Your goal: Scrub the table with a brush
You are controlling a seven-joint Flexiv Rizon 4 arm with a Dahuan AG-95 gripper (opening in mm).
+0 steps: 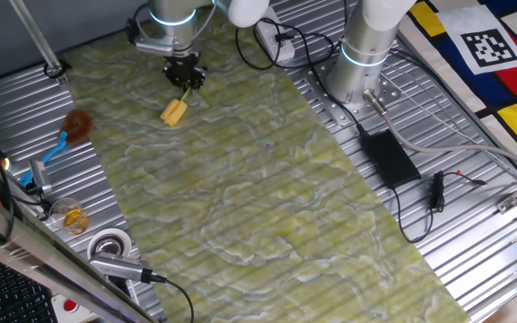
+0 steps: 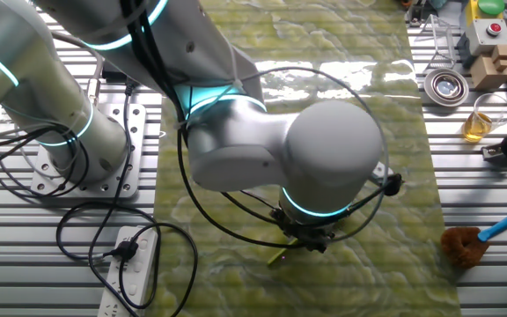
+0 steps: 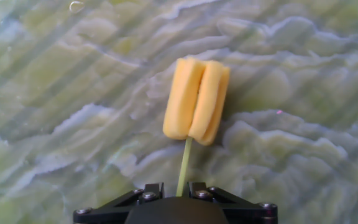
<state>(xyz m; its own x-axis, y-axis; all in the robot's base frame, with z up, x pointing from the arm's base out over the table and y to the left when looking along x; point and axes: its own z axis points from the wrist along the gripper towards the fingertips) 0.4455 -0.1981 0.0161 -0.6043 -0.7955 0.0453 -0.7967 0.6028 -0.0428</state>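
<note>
With its thin stem clenched in the end effector (image 1: 185, 79), the yellow brush (image 1: 175, 112) slants down so its head rests on the marbled worktop (image 1: 267, 197).

The table (image 1: 267, 179) runs as a long marbled yellow-green and white strip from the upper left of one fixed view down to the lower right, faint ridges crossing it. Near its upper left end the yellow head of the brush (image 1: 175, 112) rests on the surface. Ribbed silver metal panels (image 1: 474, 224) flank it on both sides.
</note>
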